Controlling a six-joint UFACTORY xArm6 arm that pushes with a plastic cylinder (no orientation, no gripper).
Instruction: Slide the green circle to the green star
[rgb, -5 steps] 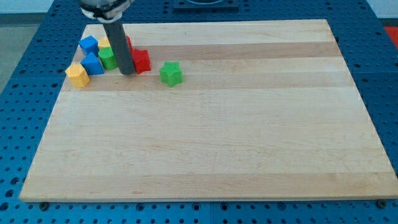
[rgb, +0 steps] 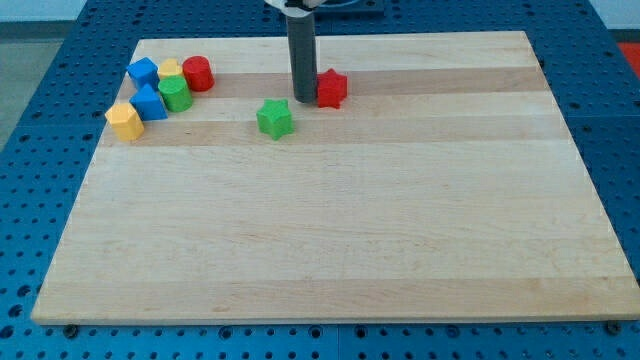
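Observation:
The green circle (rgb: 175, 95) sits in a cluster of blocks at the view's upper left. The green star (rgb: 274, 118) lies alone to its right, apart from the cluster. My tip (rgb: 303, 100) rests on the board just up and right of the green star, touching the left side of a red star (rgb: 331, 88). The tip is far to the right of the green circle.
Around the green circle are a red circle (rgb: 197, 73), two blue blocks (rgb: 142, 71) (rgb: 150, 102), a yellow block (rgb: 170, 68) behind it and a yellow block (rgb: 125, 120) at the cluster's lower left. The wooden board (rgb: 340, 230) lies on a blue pegboard table.
My tip has moved right from the cluster to beyond the green star, pushing the red star along with it. The green circle and green star have not moved.

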